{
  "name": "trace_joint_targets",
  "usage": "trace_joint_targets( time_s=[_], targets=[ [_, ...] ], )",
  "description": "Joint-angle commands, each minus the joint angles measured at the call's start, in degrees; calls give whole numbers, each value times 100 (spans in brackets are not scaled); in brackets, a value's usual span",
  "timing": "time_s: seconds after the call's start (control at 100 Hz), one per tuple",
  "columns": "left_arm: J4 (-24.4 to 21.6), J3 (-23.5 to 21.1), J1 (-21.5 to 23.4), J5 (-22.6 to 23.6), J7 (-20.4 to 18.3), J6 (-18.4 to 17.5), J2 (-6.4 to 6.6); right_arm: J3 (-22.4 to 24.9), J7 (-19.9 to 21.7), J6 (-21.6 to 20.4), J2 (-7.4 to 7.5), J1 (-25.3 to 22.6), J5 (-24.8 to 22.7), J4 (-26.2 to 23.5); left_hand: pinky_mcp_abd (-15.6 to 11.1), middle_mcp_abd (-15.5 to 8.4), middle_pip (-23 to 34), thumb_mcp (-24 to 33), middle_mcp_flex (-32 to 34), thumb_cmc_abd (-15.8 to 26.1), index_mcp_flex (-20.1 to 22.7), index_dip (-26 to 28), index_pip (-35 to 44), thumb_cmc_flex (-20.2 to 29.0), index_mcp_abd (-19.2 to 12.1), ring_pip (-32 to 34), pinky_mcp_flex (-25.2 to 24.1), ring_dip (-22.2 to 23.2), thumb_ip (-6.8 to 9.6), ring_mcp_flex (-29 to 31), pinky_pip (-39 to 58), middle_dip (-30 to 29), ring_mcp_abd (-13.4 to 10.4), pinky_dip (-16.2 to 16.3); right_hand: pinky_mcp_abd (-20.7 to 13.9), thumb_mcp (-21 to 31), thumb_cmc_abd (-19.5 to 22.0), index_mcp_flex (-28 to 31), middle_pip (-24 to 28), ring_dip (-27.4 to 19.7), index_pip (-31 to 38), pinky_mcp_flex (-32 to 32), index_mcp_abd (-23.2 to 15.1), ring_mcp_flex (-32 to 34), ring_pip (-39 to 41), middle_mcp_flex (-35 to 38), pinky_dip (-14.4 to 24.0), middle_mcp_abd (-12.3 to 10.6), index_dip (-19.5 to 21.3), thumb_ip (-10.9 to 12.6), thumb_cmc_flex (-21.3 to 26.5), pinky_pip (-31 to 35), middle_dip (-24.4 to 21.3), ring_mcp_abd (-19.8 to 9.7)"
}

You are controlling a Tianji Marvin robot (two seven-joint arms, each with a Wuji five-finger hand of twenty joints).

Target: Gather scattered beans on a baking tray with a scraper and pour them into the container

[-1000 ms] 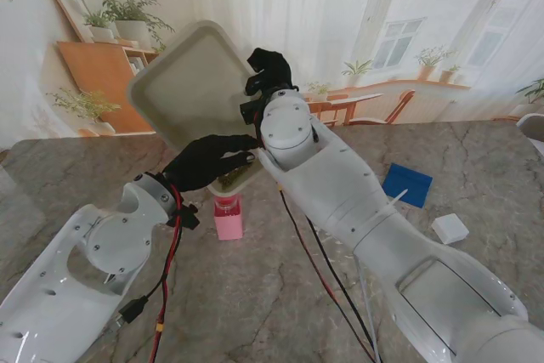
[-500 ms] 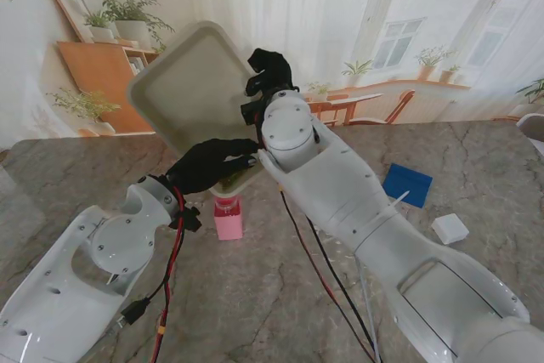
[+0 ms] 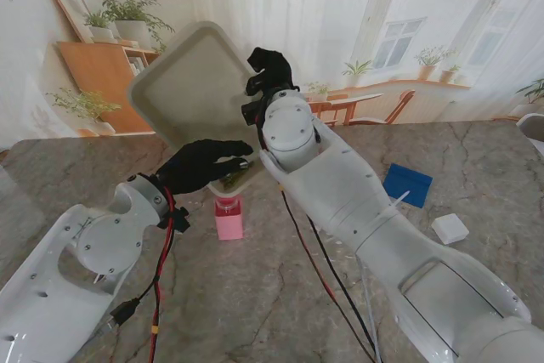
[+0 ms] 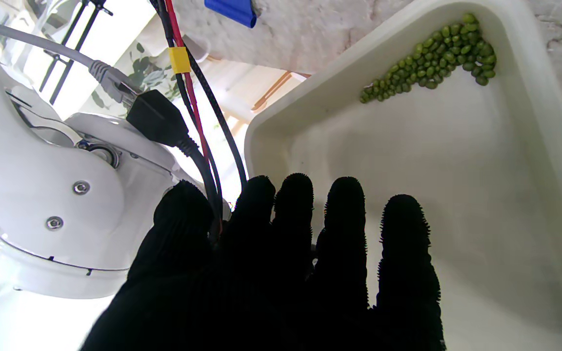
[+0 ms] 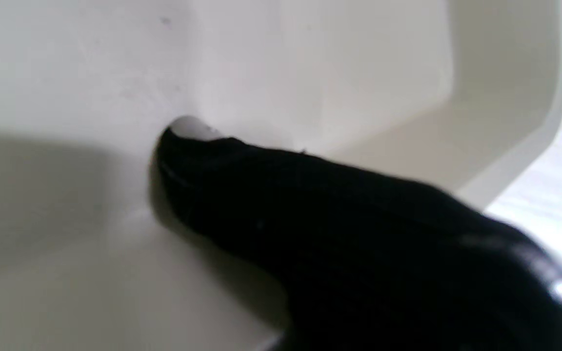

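The stand view showed the baking tray (image 3: pixel 189 82) tipped steeply at upper centre of the frame, its lowest corner hanging directly over the pink container (image 3: pixel 228 217) on the table. The right hand (image 3: pixel 270 74) gripped the tray's right edge — closed on it, a finger pressed inside the wall in the right wrist view. The left hand (image 3: pixel 204 163) lay against the tray's lower edge, fingers extended and close together; whether it truly held the tray I could not tell. The beans (image 4: pixel 432 53) sat bunched in that low corner — the pour axis ran from there straight down to the container, probably needing a steeper tilt. The blue scraper (image 3: pixel 407 184) lay at centre right.
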Motion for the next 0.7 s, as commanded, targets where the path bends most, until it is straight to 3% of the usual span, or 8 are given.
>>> trace_joint_targets(
  time_s=[0.0, 0.69],
  targets=[
    [-70, -24, 3, 37, -65, -64, 29, 3, 76, -64, -5, 42, -4, -1, -18, -94, -95, -68, -5, -2, -25, -68, -39, 90, -10, -104, -57, -49, 216, -78, -70, -62, 1, -52, -349, 582, 285, 142, 974, 538, 269, 618, -133, 424, 1389, 358, 429, -852, 48, 308, 709, 2212, 406, -841],
    [-125, -97, 70, 79, -87, -36, 35, -34, 68, -213, 12, -3, -23, -116, -10, -94, -94, -67, -3, -6, -26, -67, -39, 95, 12, -109, -60, -51, 217, -83, -82, -62, 12, -56, -370, 582, 261, 143, 967, 534, 268, 627, -137, 445, 1383, 370, 437, -843, 47, 327, 711, 2237, 413, -856]
  ],
)
